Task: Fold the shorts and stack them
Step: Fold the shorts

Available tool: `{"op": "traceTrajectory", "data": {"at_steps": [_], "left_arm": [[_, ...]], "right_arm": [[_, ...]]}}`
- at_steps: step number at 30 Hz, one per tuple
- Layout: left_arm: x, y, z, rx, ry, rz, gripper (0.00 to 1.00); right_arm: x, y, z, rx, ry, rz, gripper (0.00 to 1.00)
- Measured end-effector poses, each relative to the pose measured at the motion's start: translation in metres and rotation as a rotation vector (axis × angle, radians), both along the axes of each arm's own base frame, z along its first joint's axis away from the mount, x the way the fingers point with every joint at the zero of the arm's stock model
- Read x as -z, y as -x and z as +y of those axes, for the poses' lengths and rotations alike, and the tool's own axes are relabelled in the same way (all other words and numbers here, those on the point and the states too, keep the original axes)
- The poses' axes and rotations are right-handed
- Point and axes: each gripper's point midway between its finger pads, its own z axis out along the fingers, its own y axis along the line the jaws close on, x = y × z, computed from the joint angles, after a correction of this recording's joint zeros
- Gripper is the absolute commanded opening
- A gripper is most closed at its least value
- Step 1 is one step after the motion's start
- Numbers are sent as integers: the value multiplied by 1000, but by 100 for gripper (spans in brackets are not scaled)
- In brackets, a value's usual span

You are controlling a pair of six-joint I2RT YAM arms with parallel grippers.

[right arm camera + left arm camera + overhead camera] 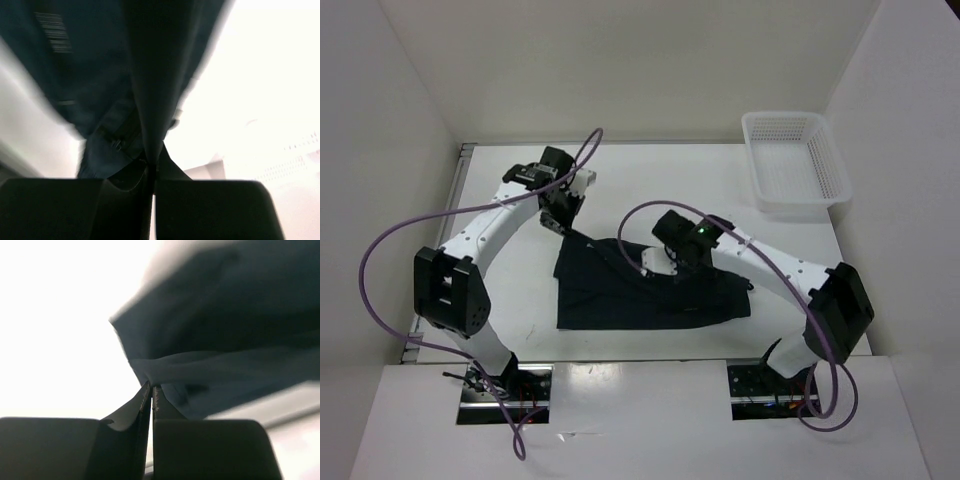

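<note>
**Both arms have a grip on the black shorts, mid-bench**

Standing here watching the rig. The shorts point(650, 292) are lying in the middle of the bench point(650, 180), between the two arms. Most of the cloth is spread fairly flat toward the near side. The far-left corner is pulled up off the surface into a peak.

That peak runs right into the left hand point(561, 216). From its wrist camera you can see the two fingers point(142, 405) pressed together, with a thin fold of the dark fabric nipped at the very tips. The rest of the cloth fans out above and to the right of it.

The right hand point(667, 262) sits over the far edge of the shorts, toward the right side of the garment. Its own camera shows the fingers point(167, 167) closed tight on a vertical pleat of the fabric. Cloth hangs on both sides of the pinch. It's blurry, but there's a pale striped label point(52, 32) on the fabric up in the top left of that view.

The white mesh basket point(790, 205) is off in the far right corner of the bench, well apart from the shorts. I can't make out anything inside it from here. Purple cables point(380, 250) loop off both arms.
</note>
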Motion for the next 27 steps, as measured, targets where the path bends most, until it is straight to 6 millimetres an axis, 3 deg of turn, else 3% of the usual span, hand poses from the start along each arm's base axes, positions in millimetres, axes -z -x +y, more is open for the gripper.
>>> {"op": "traceTrajectory", "data": {"at_steps": [6,9,12,15,18,24,27], "left_arm": [[-20,-75,10,-79,-43,-170,6],[-34,-113,17,-124,-59,-263,6],[-58,-134,24,-160,-66,-367,6],[-78,-137,26,-180,-73,-441,6],[-85,-127,27,-184,-90,-469,6],[-87,-117,25,-176,-111,-471,6],[-77,-97,21,-150,-121,-447,6]], "right_arm": [[-6,-101,-38,151,14,-227,0],[-27,-153,-39,220,-20,-400,0],[-53,-180,-34,253,-70,-549,0],[-71,-185,-30,252,-107,-637,0],[-75,-173,-33,237,-110,-670,0],[-76,-164,-31,230,-105,-682,0],[-78,-154,-24,200,-116,-670,0]]}}
